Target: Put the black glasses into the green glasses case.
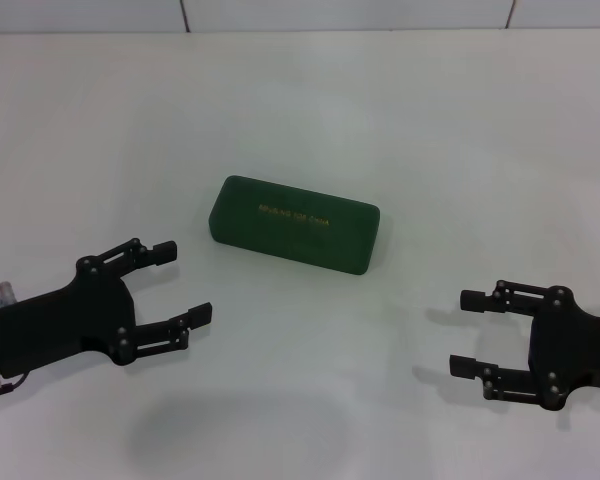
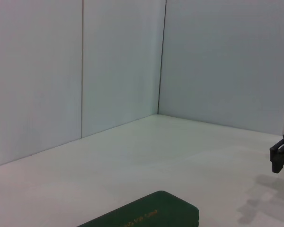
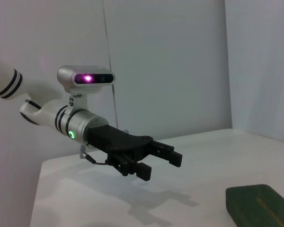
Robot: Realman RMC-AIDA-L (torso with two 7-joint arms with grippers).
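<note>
The green glasses case (image 1: 294, 223) lies shut in the middle of the white table, gold lettering on its lid facing up. The black glasses are out of view in every frame. My left gripper (image 1: 183, 282) hovers open to the left of the case and nearer to me, holding nothing. My right gripper (image 1: 463, 332) is open too, off to the case's right and nearer to me, and it is empty. The left wrist view catches one end of the case (image 2: 151, 215) and a bit of the right gripper (image 2: 279, 156). The right wrist view shows the left gripper (image 3: 162, 165) and a case corner (image 3: 258, 205).
The white table (image 1: 310, 100) runs back to a pale panelled wall (image 1: 340, 12). The left arm's wrist camera (image 3: 85, 77) glows purple above its gripper. No other loose objects show around the case.
</note>
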